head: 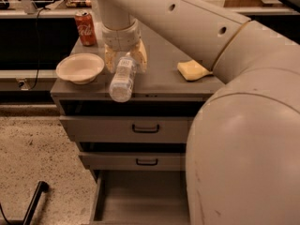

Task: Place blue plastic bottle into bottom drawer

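My gripper (125, 62) hangs over the cabinet top, its two fingers part open around the neck end of the blue plastic bottle (122, 80). The bottle is clear and ribbed, and it points down and toward the front, its base over the top's front edge. The bottom drawer (140, 203) stands pulled open below, a plain grey tray; my arm hides its right part.
A cream bowl (80, 67) sits at the top's left, a red soda can (86, 28) behind it, and a yellow sponge (192, 70) to the right. The two upper drawers (145, 128) with black handles are shut. My large arm (243, 139) fills the right side.
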You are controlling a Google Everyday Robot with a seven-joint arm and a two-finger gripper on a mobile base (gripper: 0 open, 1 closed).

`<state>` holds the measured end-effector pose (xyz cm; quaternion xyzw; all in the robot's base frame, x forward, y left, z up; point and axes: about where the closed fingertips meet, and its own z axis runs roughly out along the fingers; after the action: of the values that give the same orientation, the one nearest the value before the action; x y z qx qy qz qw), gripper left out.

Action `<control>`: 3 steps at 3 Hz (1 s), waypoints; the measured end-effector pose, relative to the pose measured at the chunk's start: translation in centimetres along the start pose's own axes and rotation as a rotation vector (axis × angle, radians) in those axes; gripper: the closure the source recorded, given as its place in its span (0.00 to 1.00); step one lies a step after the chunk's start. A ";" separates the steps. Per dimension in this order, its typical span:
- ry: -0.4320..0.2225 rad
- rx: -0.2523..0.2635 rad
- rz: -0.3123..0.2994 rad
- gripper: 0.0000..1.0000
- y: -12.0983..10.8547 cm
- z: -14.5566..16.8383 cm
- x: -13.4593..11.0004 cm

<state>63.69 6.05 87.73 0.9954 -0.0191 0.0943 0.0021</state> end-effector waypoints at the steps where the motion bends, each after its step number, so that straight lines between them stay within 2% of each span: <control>1: -0.014 -0.014 -0.007 0.40 0.0 0.9 -0.4; 2: -0.044 -0.016 0.001 0.58 -0.1 2.4 -1.0; 3: -0.068 -0.015 0.007 0.81 -0.1 3.5 -1.6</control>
<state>62.81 6.13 84.00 0.9979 -0.0232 0.0602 0.0088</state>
